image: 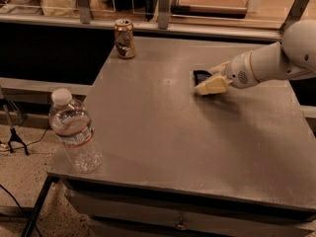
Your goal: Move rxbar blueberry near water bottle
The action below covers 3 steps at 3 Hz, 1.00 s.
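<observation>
Fingers (211, 86) look spread either side of the rxbar blueberry (200, 74), already closing in a pinch. Bar lies flat, just right of centre toward the back of the table (163, 132). Gripper (206, 79) sits low over it, arm reaching in from the right, tilted about halfway down. Water bottle (74, 132) is well apart, front-left corner.
</observation>
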Tool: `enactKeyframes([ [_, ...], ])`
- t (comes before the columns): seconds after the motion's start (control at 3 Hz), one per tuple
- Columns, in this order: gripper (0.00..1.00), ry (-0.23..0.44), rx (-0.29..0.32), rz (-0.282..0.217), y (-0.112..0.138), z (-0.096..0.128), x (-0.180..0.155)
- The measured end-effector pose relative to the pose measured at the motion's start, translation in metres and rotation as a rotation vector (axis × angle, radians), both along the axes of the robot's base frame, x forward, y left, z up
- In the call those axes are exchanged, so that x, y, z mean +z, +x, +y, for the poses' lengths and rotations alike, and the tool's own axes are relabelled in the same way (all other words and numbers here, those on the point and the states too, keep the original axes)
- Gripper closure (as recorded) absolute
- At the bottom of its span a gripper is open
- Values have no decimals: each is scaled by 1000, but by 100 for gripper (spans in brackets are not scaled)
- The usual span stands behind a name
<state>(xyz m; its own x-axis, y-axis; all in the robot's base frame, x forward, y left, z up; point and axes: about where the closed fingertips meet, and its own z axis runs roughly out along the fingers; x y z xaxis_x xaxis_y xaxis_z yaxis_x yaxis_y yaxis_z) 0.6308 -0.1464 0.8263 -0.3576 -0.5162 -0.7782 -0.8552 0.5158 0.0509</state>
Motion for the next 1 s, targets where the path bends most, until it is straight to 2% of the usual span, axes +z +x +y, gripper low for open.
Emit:
enactKeyframes([
  [0.33, 85, 1, 3, 2, 0, 2, -1],
  [0.67, 100, 1, 3, 2, 0, 2, 0],
  [1.0, 100, 1, 3, 2, 0, 2, 0],
])
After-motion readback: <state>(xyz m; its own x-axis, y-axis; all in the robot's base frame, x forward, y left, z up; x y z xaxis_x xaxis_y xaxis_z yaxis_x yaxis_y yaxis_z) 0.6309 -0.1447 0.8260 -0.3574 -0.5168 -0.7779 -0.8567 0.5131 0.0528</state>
